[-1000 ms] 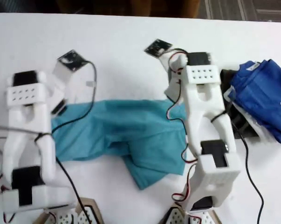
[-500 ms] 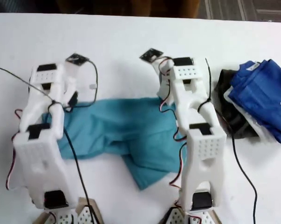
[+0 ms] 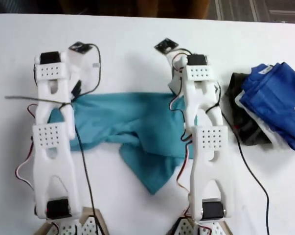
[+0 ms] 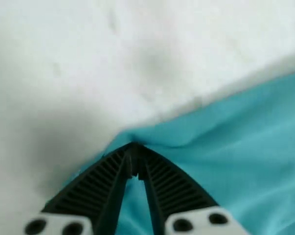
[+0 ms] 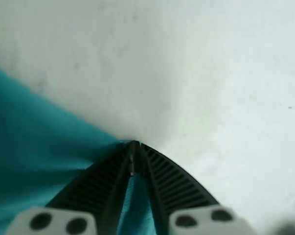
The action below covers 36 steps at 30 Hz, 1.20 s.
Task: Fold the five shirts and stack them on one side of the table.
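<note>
Lying across the middle of the white bench [image 3: 137,44], the teal shirt [image 3: 132,127] is stretching between both arms, its far edge drawn fairly straight and a loose pointed flap trailing toward the near side. Well off to the right, the stack of folded shirts [image 3: 269,107] is sitting with a blue one on top. The left claw [image 4: 132,151] is clenching the shirt's far edge at one end, and the right claw [image 5: 133,146] is pinching the same edge at the other end. Both grips are looking shallow, so uneven pulling is likely risking one corner slipping free and the fold going skew. Compared with a second ago, both arms are reaching further out, and the far edge is lying straighter and farther away.
</note>
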Available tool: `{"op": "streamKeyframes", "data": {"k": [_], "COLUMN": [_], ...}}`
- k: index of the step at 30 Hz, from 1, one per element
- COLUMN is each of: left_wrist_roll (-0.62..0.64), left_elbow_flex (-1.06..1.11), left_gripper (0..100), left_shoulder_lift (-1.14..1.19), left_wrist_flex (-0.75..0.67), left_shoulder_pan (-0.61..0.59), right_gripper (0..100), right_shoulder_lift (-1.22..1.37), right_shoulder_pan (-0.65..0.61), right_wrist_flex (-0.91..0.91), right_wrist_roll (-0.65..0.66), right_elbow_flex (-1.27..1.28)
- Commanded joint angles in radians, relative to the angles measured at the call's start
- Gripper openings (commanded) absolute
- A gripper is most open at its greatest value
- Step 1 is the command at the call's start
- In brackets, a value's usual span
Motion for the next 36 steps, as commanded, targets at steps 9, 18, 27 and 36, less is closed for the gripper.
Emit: {"op": "streamKeyframes", "data": {"k": [9, 18, 27, 36], "left_wrist_roll": [0.040, -0.006, -0.195, -0.235], "left_elbow_flex": [-0.372, -0.097, 0.794, 1.156], "left_gripper": [2, 3, 3, 3], "left_shoulder_lift": [0.041, -0.278, -0.798, -0.878], "left_wrist_flex": [0.068, 0.071, 0.061, -0.184], "left_shoulder_pan": [-0.087, -0.198, -0.173, -0.109], "right_gripper": [1.8, 1.8, 1.8, 2.2], "right_shoulder_lift": [0.002, -0.211, -0.708, -1.021], "right_shoulder_pan": [0.010, 0.005, -0.125, -0.228], "right_wrist_flex": [0.280, 0.280, 0.277, 0.272], "right_wrist_roll": [-0.020, -0.020, 0.075, 0.126], "right_elbow_flex": [-0.397, -0.199, 0.605, 1.200]}}
